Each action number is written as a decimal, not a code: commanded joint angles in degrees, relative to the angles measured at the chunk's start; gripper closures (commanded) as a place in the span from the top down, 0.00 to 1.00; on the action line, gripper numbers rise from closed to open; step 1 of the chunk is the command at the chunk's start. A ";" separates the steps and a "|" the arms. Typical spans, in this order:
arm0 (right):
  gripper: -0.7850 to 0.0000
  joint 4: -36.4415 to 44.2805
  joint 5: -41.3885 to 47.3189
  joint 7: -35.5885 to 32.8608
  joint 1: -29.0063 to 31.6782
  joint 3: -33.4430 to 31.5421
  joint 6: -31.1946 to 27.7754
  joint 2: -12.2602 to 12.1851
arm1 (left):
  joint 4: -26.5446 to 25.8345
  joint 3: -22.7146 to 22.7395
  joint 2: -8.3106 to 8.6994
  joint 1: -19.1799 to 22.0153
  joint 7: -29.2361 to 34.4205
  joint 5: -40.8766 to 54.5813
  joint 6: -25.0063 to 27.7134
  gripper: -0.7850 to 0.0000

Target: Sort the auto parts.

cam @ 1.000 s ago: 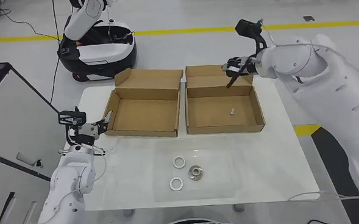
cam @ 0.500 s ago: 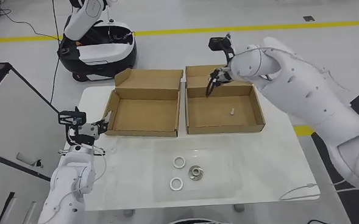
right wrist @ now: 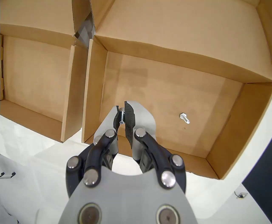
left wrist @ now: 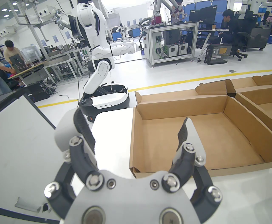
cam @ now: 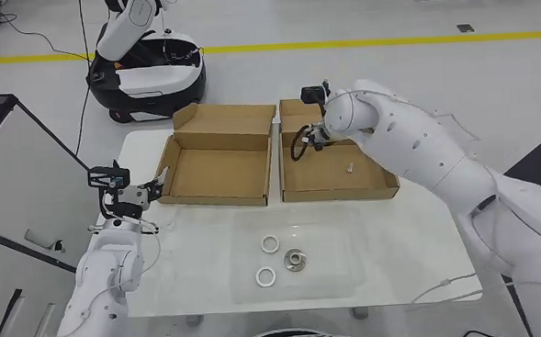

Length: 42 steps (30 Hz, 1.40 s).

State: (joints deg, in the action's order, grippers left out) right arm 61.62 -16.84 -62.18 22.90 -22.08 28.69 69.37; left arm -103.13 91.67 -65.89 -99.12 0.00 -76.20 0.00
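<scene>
The held bolt [right wrist: 121,117] is a short, silver, threaded fastener. It lies lengthwise between the black ribbed pads [right wrist: 129,121] of the right tool [right wrist: 122,114], with its head toward the fingertips. The right tool is closed tightly on this bolt, with only the bolt's width between the pads.

A second bolt [right wrist: 184,118], silver with a hex head, lies on its side on the floor of the right cardboard box [right wrist: 170,65]. The left cardboard box [cam: 217,171] stands just beside the right one.

The right arm reaches in over the right box. Its tool [cam: 299,147] points downward above the part of the box nearest the left box.

The left tool [left wrist: 131,117] sits at the edge of the surface [cam: 394,245], just beside the left box's outer wall. Its fingers are spread wide and hold nothing.

Two white rings [cam: 270,244] [cam: 265,277] and a round metal part [cam: 295,258] lie on the surface in front of the boxes.
</scene>
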 commanded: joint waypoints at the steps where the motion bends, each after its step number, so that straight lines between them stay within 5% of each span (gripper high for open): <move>1: 0.00 -1.89 0.11 0.36 0.12 0.45 -0.18 0.84 | 0.00 0.00 0.00 0.00 0.00 0.00 0.00 1.00; 42: 0.00 -26.99 -1.97 0.37 1.32 2.76 -7.28 12.99 | 0.00 0.00 0.00 0.00 0.00 0.00 0.00 1.00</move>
State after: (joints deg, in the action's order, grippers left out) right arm 34.97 -18.68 -61.84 24.22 -19.31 21.50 82.20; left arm -103.13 91.67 -65.89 -99.12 0.00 -76.20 0.00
